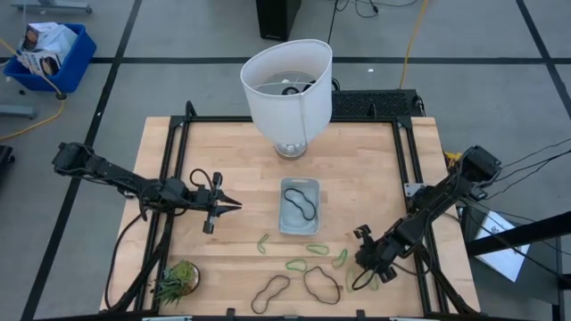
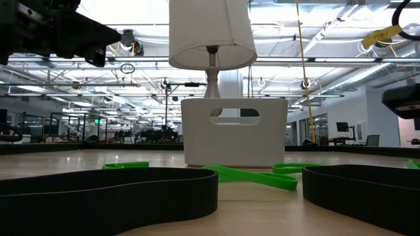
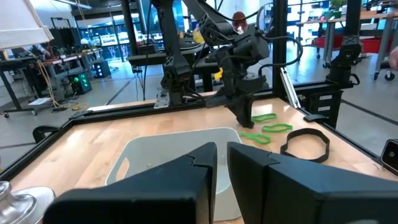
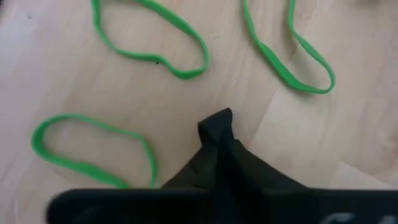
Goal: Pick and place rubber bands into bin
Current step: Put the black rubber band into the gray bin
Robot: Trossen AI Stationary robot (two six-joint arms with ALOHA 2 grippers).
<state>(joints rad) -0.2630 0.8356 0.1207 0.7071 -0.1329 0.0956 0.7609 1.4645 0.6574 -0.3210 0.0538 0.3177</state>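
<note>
1. From above I see my right gripper (image 1: 370, 259) low over the near right part of the table (image 1: 232, 160), among the green rubber bands (image 1: 317, 249). Its own camera shows the fingers (image 4: 217, 134) pressed together with no gap. I cannot make out any band pinched between them; the fingertip covers whatever lies directly under it.
2. Three green loops lie flat on the wood around that fingertip in the right wrist view; two run off the picture's edge.
3. My left gripper (image 1: 234, 206) hangs over the table left of the bin (image 1: 299, 206), pointing toward it. Its fingers (image 3: 202, 163) stand nearly together with only a thin slit, and nothing is in them.
4. The bin sits mid-table, near side of the white lampshade (image 1: 287, 85). One dark band (image 1: 302, 201) lies inside it.
5. Two larger dark bands (image 1: 269, 293) lie near the front edge; in the low view they fill the foreground and block much of the tabletop.
6. The small plant (image 1: 178, 281) sits at the near left corner.
7. In the low view, only my left gripper's fingertips can be seen.
</note>
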